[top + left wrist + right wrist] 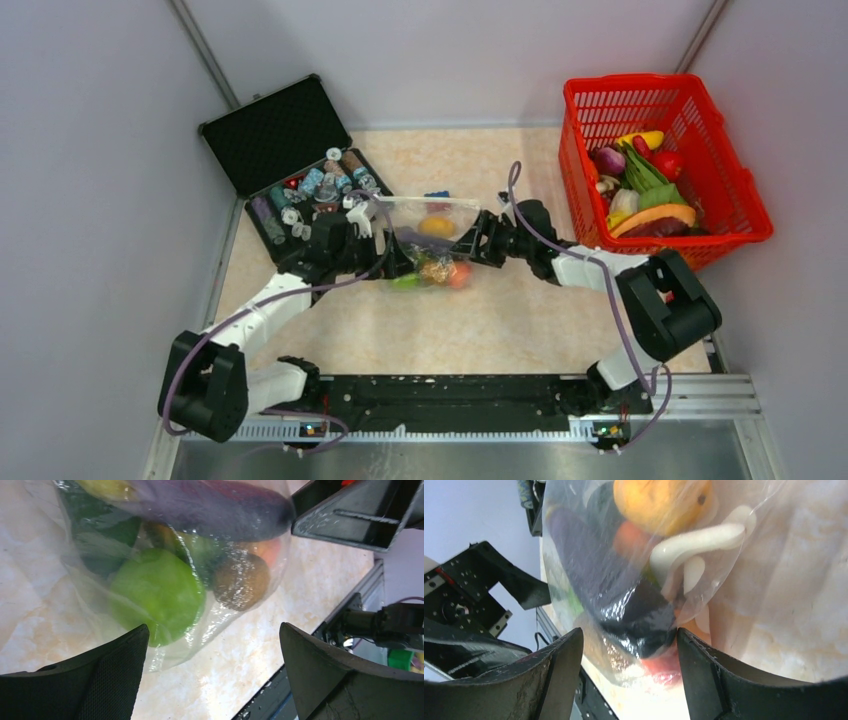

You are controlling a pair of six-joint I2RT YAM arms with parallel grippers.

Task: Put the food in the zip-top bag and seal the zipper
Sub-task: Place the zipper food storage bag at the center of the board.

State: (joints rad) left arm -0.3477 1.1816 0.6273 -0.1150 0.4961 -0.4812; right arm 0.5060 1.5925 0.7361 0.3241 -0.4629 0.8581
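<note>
1. Zip-top bag (412,216) lies on the table (520,320) at centre, between the two grippers. The whitish zipper (430,200) runs along its far edge; whether it is sealed, cannot tell.
2. Food is inside the bag: orange fruit (437,227), green round fruit (157,592), purple eggplant (215,505), brown round piece (240,582), red piece (460,275), white curved piece (699,540).
3. Left gripper (212,680): jaws spread wide, clamping nothing. The bag's corner with the green round fruit lies just ahead of the gap.
4. Right gripper (629,680): jaws released. The bag end holding the eggplant tip sits at the gap, not pinched.
5. Red mesh basket (745,215) with more toy produce stands at far right; open black case (270,130) at far left.
</note>
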